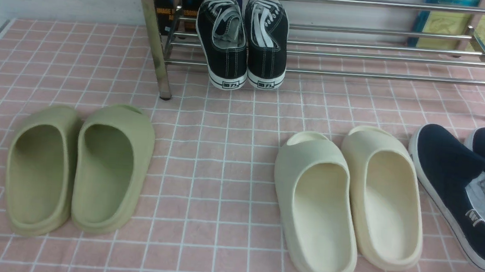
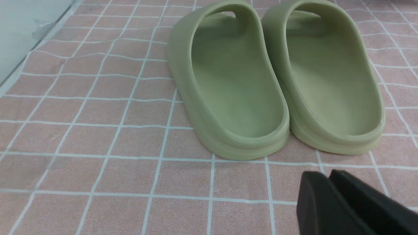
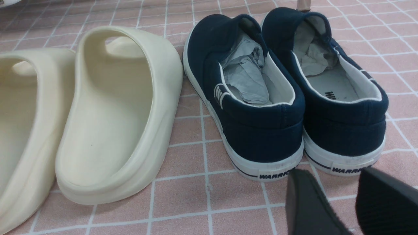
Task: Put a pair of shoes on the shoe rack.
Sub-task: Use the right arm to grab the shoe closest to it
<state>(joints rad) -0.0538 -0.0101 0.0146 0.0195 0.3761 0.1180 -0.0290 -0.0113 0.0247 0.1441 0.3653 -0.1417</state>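
1. Step: approach to pickup; navy canvas slip-on shoes with white soles (image 3: 243,94) sit on the floor beside cream slides (image 3: 114,114).
2. My right gripper (image 3: 339,192): partly open, empty, near the heels. My left gripper (image 2: 323,195): closed, empty.
3. Next: align right fingers over a heel wall, grip, lift to chrome rack (image 1: 334,72).

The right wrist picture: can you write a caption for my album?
Open right gripper near the heels of two navy shoes.
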